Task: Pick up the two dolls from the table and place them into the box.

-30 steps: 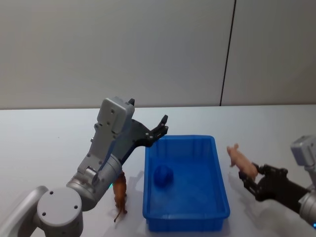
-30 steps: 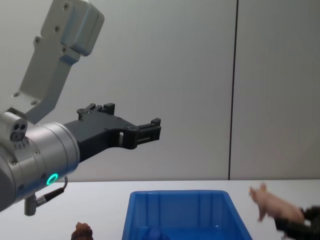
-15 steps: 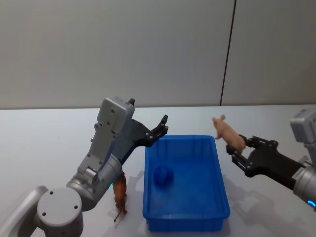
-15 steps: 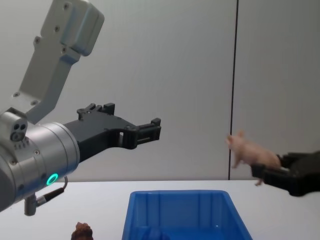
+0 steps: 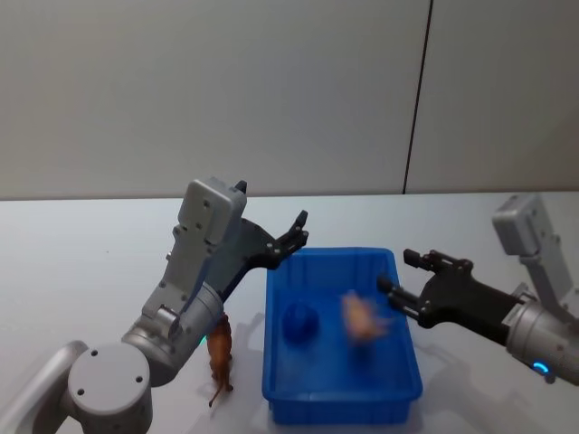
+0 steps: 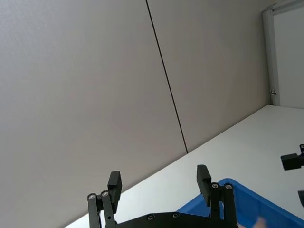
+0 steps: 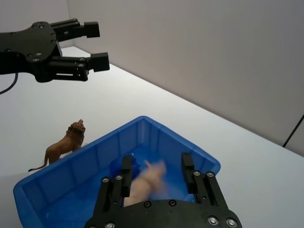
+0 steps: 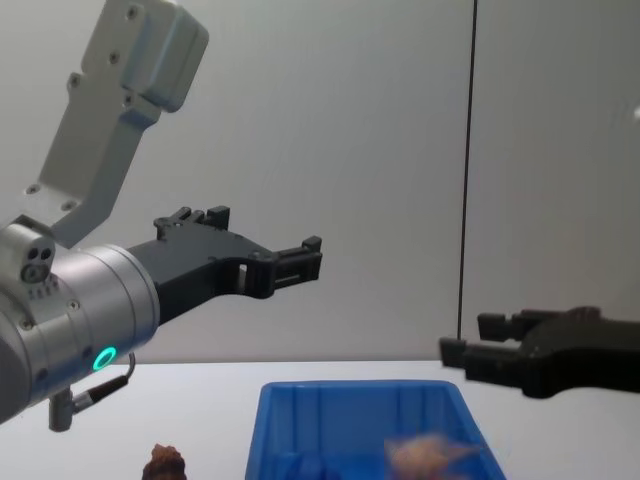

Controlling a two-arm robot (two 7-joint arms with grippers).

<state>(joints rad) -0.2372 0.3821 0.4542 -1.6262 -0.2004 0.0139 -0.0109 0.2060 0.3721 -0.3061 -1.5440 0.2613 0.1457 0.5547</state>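
Blue box (image 5: 342, 396) sits on the white counter (image 5: 81, 271), long side running away from the robot. No writing readable on its ribbed walls.

Round deep-blue doll (image 5: 299, 320) lies on the box floor, left half. Pale orange-tan doll (image 5: 362, 318) shows as a blur inside the box walls, right of the blue one. Cannot tell whether it touches the floor. In the chest view the same blur (image 8: 425, 455) shows low between the walls.

Right gripper (image 5: 396, 271) hangs over the box's right rim near the far end. Its fingers are spread wide and hold nothing. In the right wrist view the tan doll (image 7: 149, 180) lies below the gap, touching neither finger.

Left gripper (image 5: 300, 228) is raised above the far left corner of the box. Its fingers are also apart and empty, with clear space between them in the left wrist view (image 6: 159, 178).

Brown lion figure (image 5: 219, 357) stands on the counter just outside the left wall, under the left arm. A green ring light (image 8: 104, 358) glows on that arm.
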